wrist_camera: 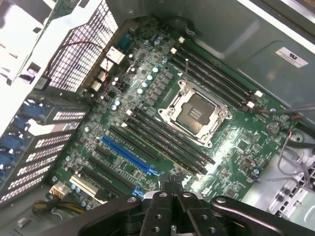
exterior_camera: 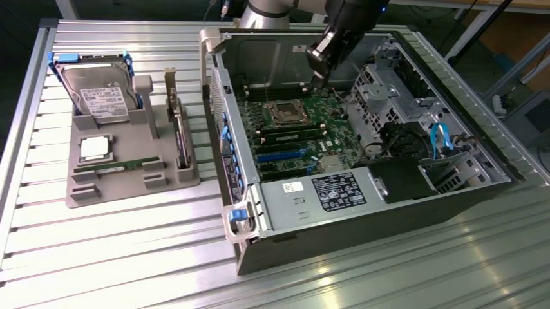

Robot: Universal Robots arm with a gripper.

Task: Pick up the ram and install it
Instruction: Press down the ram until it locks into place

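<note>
Gripper (wrist_camera: 172, 183) pressed together, empty, hovering above the motherboard (wrist_camera: 162, 118). In the exterior view, a ram (exterior_camera: 118, 166) lies in the tray (exterior_camera: 129, 187) at nine o'clock of the case (exterior_camera: 361, 212).

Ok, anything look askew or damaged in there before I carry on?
Nothing stands out. The motherboard looks intact, a ram stick lies flat in the grey tray, and the end effector hangs shut above the board.

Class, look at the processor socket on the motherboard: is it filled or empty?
Empty. The processor socket has its metal frame around a bare dark recess with no chip in it; a square silver chip lies outside on the grey holder.
</note>
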